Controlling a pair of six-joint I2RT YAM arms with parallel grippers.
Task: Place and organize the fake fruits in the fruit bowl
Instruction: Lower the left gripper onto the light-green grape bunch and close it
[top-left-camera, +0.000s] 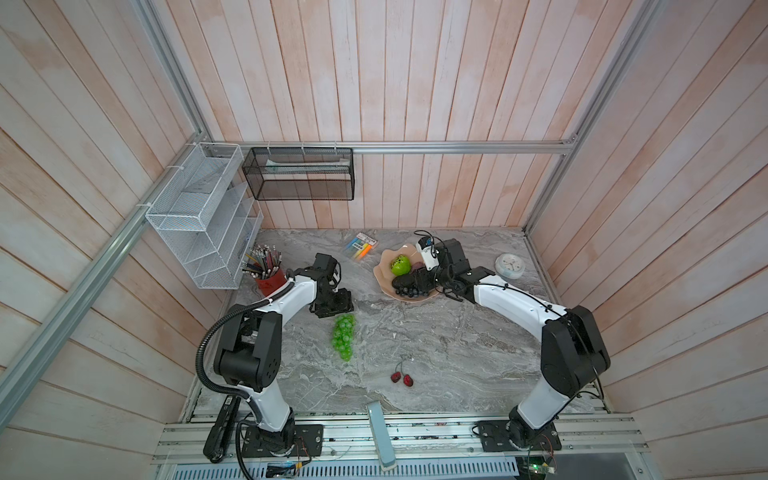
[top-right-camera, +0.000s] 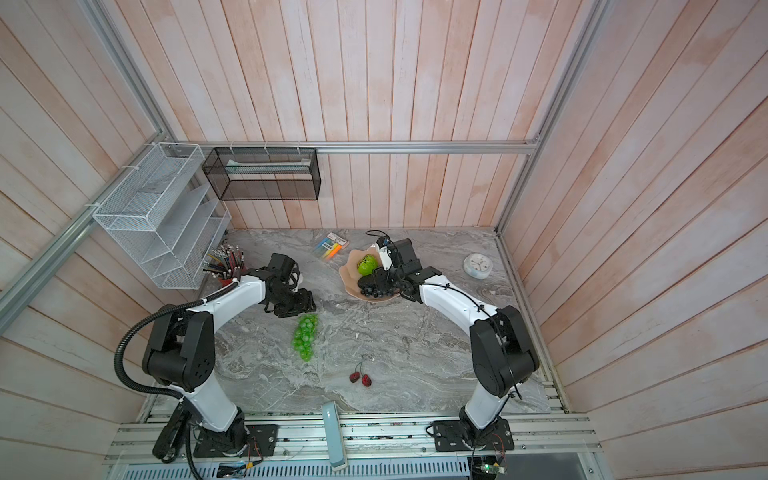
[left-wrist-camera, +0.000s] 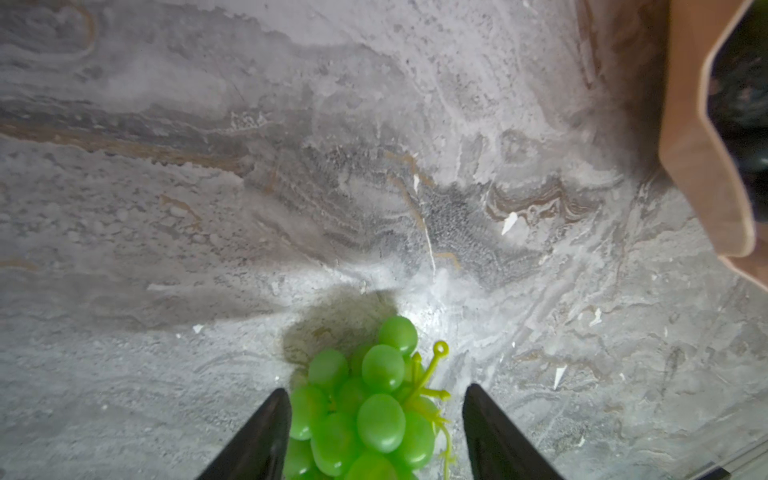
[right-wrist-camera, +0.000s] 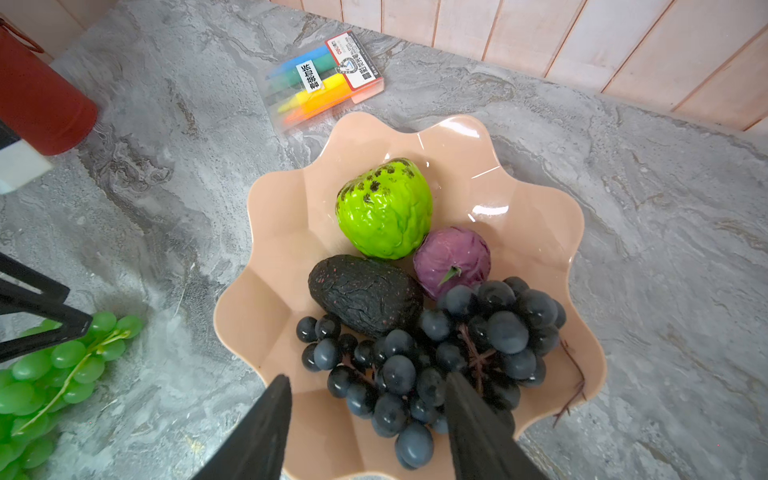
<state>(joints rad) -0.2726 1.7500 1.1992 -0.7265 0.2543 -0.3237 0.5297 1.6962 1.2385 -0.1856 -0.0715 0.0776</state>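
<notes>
Green grape bunch (top-left-camera: 343, 336): lying loose on the desk (top-left-camera: 436, 345), well apart from the fruit bowl (top-left-camera: 384, 272), with its stem end turned toward the left end effector (left-wrist-camera: 374, 388). Hovering right over that stem end, jaws spread and straddling the top grapes, gripping nothing yet. Looking light and rubbery, probably squashing and rolling under the pads. Glossy too, so likely slipping if pinched on a single berry. Calling for a hold across the thick upper cluster, close to the stalk, at the tightest-packed part. Steering clear of the thin looped stem, probably just bending away. Expecting a dangling, swinging tail once lifted.

Over at the bowl, right end effector (right-wrist-camera: 368, 376) hanging released above the dark grape bunch (right-wrist-camera: 415, 365), clamping nothing, with that bunch resting inside by the near rim. Sitting alongside it: avocado (right-wrist-camera: 363, 295), bumpy lime-green ball (right-wrist-camera: 384, 208) and purple ball (right-wrist-camera: 451, 259), all touching or nearly so. Cherry pair (top-left-camera: 402, 378) waiting out on the desk as well, nearer the front edge, apart from the green bunch. Tiny and hard-looking, probably best taken across both cherries rather than by the wiry stems
</notes>
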